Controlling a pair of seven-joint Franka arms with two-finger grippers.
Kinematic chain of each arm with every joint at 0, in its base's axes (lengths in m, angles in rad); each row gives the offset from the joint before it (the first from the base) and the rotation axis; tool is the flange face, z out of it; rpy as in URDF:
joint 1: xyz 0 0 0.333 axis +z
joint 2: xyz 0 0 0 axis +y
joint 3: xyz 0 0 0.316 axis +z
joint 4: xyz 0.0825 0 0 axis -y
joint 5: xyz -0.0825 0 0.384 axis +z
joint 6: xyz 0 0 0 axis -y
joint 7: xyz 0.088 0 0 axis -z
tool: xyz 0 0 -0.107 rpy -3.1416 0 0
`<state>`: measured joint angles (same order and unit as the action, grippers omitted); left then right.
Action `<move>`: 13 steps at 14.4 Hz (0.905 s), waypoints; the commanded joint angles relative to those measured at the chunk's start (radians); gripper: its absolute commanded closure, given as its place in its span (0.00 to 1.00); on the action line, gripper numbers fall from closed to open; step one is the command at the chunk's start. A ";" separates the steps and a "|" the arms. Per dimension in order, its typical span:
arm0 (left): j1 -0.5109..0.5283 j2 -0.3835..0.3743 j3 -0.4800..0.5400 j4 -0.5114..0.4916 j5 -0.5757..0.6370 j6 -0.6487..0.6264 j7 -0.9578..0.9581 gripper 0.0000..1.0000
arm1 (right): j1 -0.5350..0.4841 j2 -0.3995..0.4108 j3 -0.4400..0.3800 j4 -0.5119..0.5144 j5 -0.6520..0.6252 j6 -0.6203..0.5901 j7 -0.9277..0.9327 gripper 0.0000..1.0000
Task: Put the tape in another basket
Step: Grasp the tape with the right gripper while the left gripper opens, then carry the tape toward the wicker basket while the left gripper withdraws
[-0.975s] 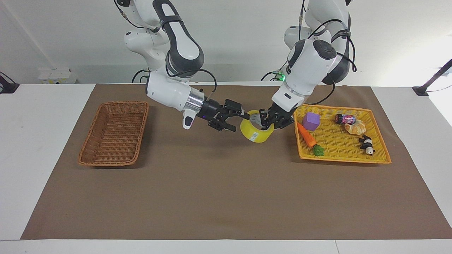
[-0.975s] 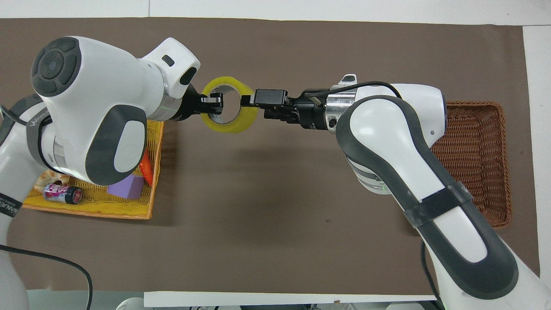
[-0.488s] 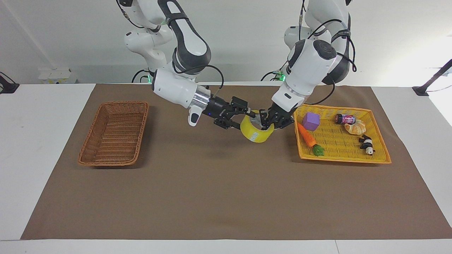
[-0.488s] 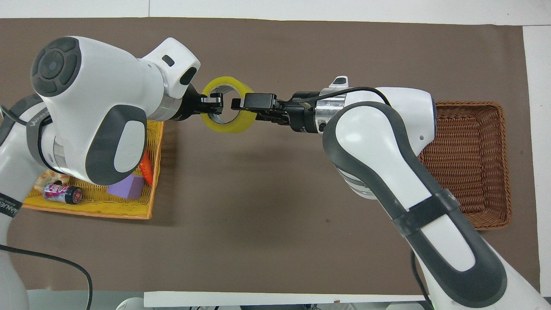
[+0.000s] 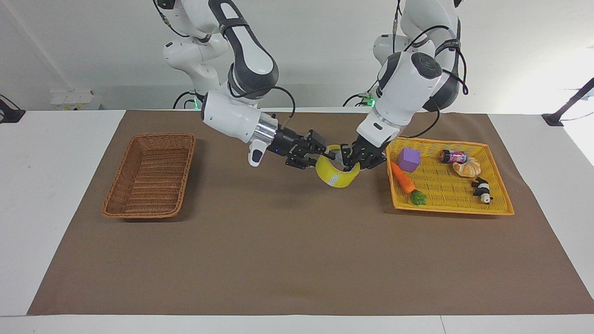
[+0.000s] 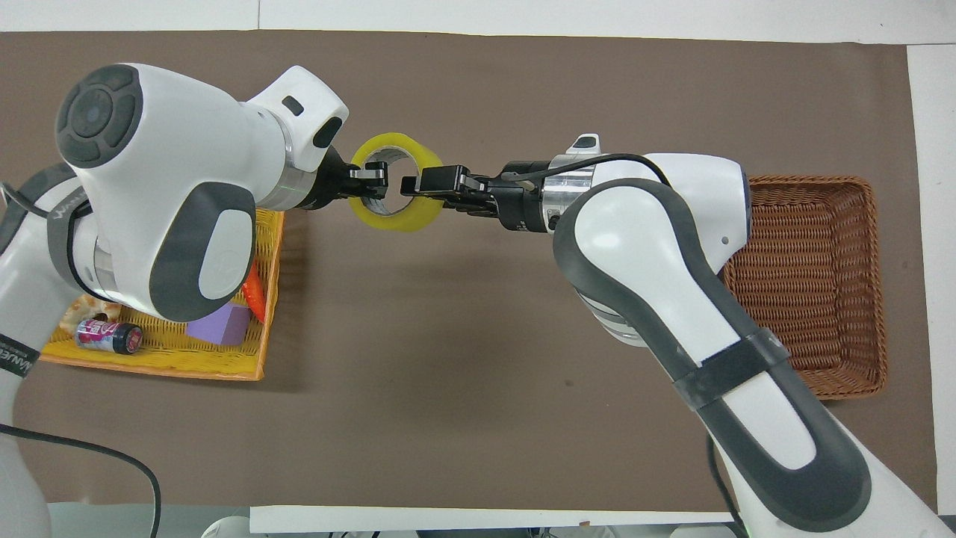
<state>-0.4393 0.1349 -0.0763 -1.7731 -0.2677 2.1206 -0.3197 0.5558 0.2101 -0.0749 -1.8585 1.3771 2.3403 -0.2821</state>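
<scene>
- counter [image 5: 297, 260]: brown mat, roll hangs in the air over its middle, between the two baskets, touching neither.
- basket [image 5: 151, 175]: the dark wicker one at the right arm's end, nothing in it. Well apart from the roll, so the whole carry is still to do.
- yellow tray [image 5: 496, 204] at the left arm's end: carrot [image 5: 402, 178] and purple block [image 5: 408, 159] sit well below the left hand. A low swing on retreat could clip them.
- tape [image 5: 338, 172]: tilted, held aloft from both sides.
- left hand [image 5: 349, 160]: closed on the roll's wall at the tray side, one finger inside the core.
- right hand [image 5: 325, 155]: closed on the opposite wall, one finger inside the core, one outside (a handover mid-step, I judge).
- Risk 1: both hands clamp at once. If either arm moves before the left lets go, they pull against each other and the roll twists or pops out.
- Risk 2: the right grip is a shallow pinch on a smooth, curved wall. If the left releases and that pinch is off-centre, the roll may pivot down or drop to the counter.
</scene>
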 commanded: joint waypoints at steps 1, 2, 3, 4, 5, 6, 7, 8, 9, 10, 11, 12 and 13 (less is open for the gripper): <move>-0.010 -0.014 0.013 -0.009 -0.005 0.002 0.011 0.98 | -0.010 0.012 0.001 0.015 0.020 -0.001 0.006 1.00; -0.012 -0.014 0.015 -0.014 -0.005 0.004 0.011 0.98 | -0.010 0.012 0.001 0.015 0.020 -0.001 0.006 1.00; -0.010 -0.015 0.015 -0.014 -0.005 0.001 0.014 0.88 | -0.010 0.012 0.001 0.016 0.020 -0.001 0.006 1.00; -0.009 -0.015 0.015 -0.014 -0.002 0.005 0.025 0.32 | -0.010 0.012 0.001 0.015 0.020 -0.001 0.006 1.00; -0.013 -0.014 0.016 -0.005 0.011 -0.001 0.036 0.01 | -0.010 0.012 0.001 0.015 0.020 -0.001 0.006 1.00; -0.012 -0.015 0.017 0.001 0.015 -0.002 0.033 0.00 | -0.010 0.012 0.001 0.016 0.020 -0.001 0.006 1.00; -0.003 -0.020 0.020 0.012 0.018 -0.011 0.036 0.00 | -0.010 0.011 0.001 0.015 0.020 -0.003 0.006 1.00; 0.007 -0.038 0.023 0.024 0.030 -0.051 0.045 0.00 | -0.010 0.011 0.001 0.015 0.020 -0.004 0.006 1.00; 0.031 -0.053 0.023 0.044 0.066 -0.106 0.062 0.00 | -0.011 0.011 0.001 0.015 0.020 -0.009 0.006 1.00; 0.066 -0.073 0.023 0.070 0.111 -0.175 0.103 0.00 | -0.019 0.011 0.001 0.015 0.020 -0.015 0.006 1.00; 0.091 -0.093 0.024 0.084 0.140 -0.227 0.146 0.00 | -0.036 0.008 0.000 0.015 0.016 -0.044 0.000 1.00; 0.140 -0.107 0.026 0.105 0.162 -0.269 0.189 0.00 | -0.074 0.005 0.000 0.010 0.013 -0.090 -0.021 1.00; 0.202 -0.113 0.026 0.128 0.183 -0.296 0.215 0.00 | -0.126 0.000 -0.002 0.005 0.010 -0.149 -0.046 1.00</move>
<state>-0.3279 0.0507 -0.0498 -1.6765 -0.1211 1.8985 -0.1766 0.5174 0.2192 -0.0788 -1.8584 1.3770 2.2896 -0.2864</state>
